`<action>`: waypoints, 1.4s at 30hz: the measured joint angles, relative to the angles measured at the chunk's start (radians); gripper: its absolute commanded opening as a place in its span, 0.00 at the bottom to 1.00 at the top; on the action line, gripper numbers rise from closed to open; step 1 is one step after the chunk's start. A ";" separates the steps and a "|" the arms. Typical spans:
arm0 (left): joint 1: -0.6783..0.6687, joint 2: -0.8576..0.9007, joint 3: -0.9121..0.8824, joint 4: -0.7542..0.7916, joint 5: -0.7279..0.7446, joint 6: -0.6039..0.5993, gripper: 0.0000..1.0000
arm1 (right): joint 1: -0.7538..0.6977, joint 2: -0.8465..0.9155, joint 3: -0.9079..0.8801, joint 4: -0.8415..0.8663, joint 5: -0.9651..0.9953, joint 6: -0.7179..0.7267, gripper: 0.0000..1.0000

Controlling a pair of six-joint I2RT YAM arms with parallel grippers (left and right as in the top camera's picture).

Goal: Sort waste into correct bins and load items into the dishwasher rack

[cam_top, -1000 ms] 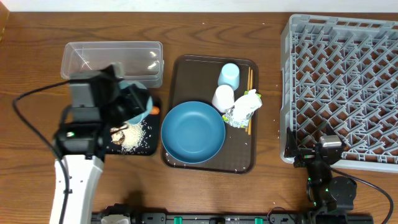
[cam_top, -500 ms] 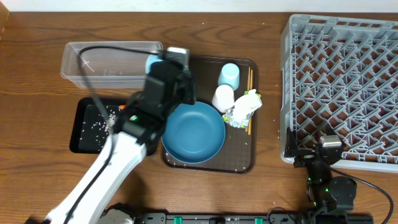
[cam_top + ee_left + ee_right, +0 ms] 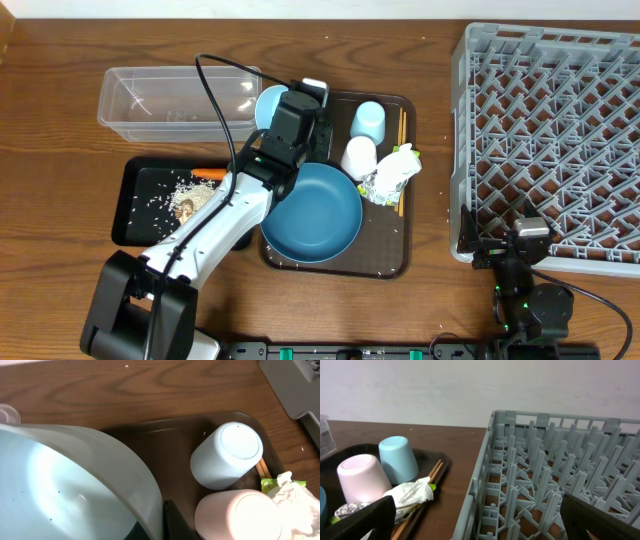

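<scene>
— Nearest, on the right?
— Right claw [image 3: 512,241], above the near left corner of the dishwasher rack [image 3: 560,130], spread wide, gripping nothing.

— And near left?
— Shallow black tray [image 3: 135,225], flat on the worktop [image 3: 50,110]. Inside: white rice grains [image 3: 186,192] scattered about, a small brown food lump [image 3: 185,209] among them, an orange carrot [image 3: 208,174] along the far edge.

— Just right of that?
— Dark brown serving tray [image 3: 395,255], with the large dark blue bowl [image 3: 320,215] upright on its near half, taking up most of the width.

— Farther along that tray?
— Crumpled wrapper [image 3: 390,175] toward the right side, touching the white cup [image 3: 358,158], mouth down, just left of it. Beyond those, the pale blue cup [image 3: 369,120], mouth down too. Thin wooden chopsticks [image 3: 402,125] along the right rim, partly hidden under the wrapper.

— Left claw?
— Left claw [image 3: 285,105] out over the serving tray's far left corner, pinching the rim of the small pale blue bowl [image 3: 268,104]. Bowl between the clear tub [image 3: 150,95] and the pale blue cup, a few dark specks inside. Lifted, not resting.

— Farthest?
— Clear tub at far left, on the worktop, just beyond the black tray. Rack along the whole right side, near to far.
</scene>
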 measured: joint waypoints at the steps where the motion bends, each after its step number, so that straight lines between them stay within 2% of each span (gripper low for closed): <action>1: 0.000 0.000 0.000 0.005 0.000 0.008 0.06 | 0.000 0.000 0.000 0.000 0.000 0.000 0.99; 20: -0.004 0.137 0.000 0.129 0.000 0.038 0.06 | 0.000 0.000 0.000 0.000 0.000 0.000 0.99; 33: -0.012 0.237 0.000 0.147 0.000 0.038 0.06 | 0.000 0.000 0.000 0.000 0.000 0.000 0.99; 42: -0.012 0.246 0.000 0.150 0.001 0.038 0.06 | 0.000 0.000 0.000 0.000 0.000 0.000 0.99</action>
